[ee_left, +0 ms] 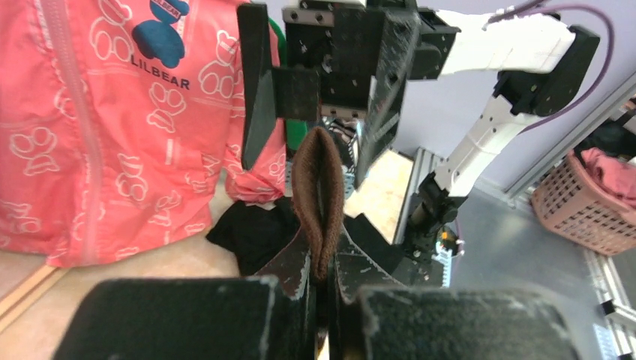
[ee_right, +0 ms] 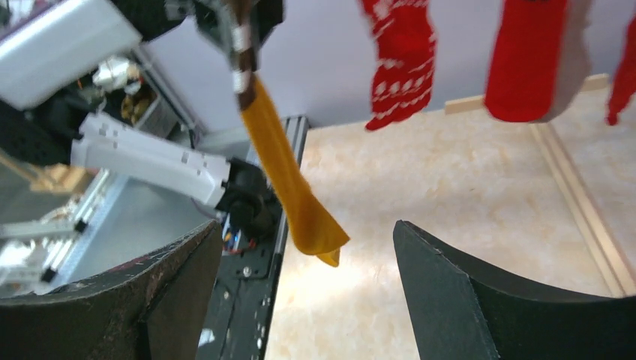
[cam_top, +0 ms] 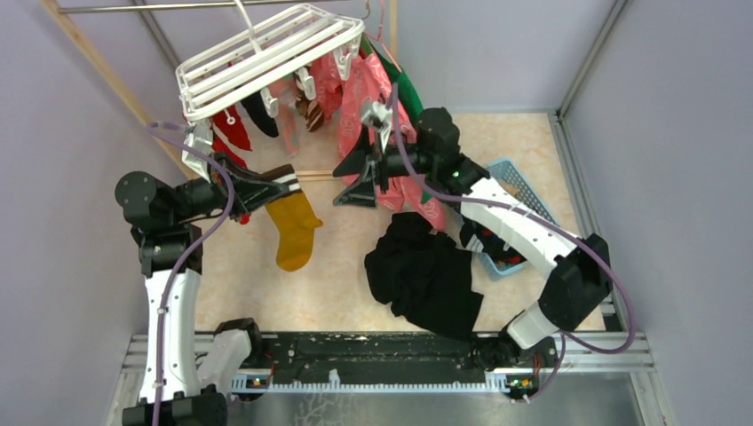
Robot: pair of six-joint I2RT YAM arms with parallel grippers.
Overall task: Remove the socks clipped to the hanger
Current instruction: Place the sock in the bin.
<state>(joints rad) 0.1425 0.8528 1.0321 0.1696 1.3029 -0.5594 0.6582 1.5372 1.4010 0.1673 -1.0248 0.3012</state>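
One mustard sock (cam_top: 296, 235) pinched in left hand (cam_top: 277, 183), right hand (cam_top: 348, 185) spread

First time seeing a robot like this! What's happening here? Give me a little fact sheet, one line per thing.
Hanger: white rack with clips, hooked to a top rail
On its clips: red socks, a dark sock
Left gripper: shut on the striped cuff of the mustard sock, which dangles from it
Right gripper: open, empty, facing that sock
Beside the rack: pink printed shirt
On the surface below: black cloth heap, blue basket
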